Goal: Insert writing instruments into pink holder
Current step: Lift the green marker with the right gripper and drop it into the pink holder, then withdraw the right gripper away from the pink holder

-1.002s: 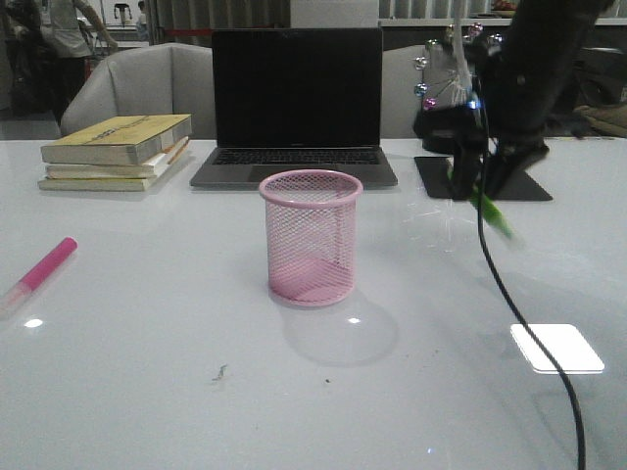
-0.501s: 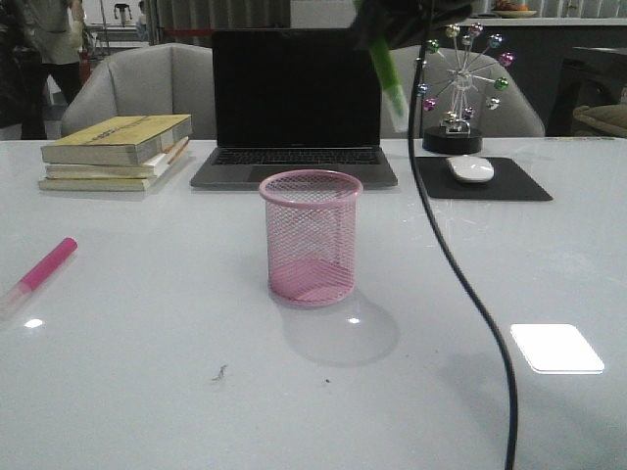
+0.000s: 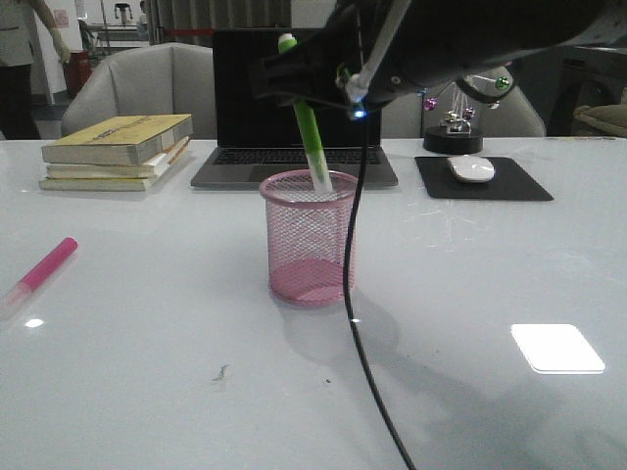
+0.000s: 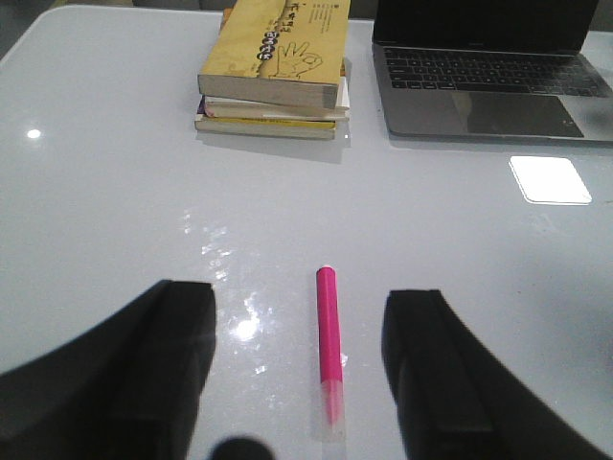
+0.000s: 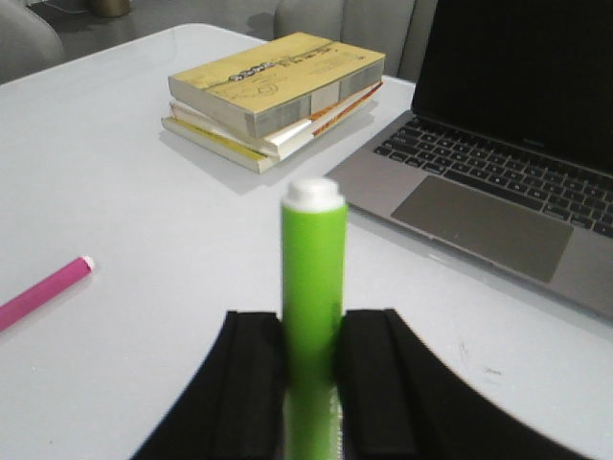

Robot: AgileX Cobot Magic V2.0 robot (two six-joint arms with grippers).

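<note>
The white counter carries a dark laptop at the back with a stack of books to its left. In the middle stands the pink holder. Above it the right gripper is clamped on the green marker, which tilts slightly, its lower end dipping just inside the rim. The left gripper hangs with fingers apart over the pink marker, lying flat on the counter well left of the holder.
</note>
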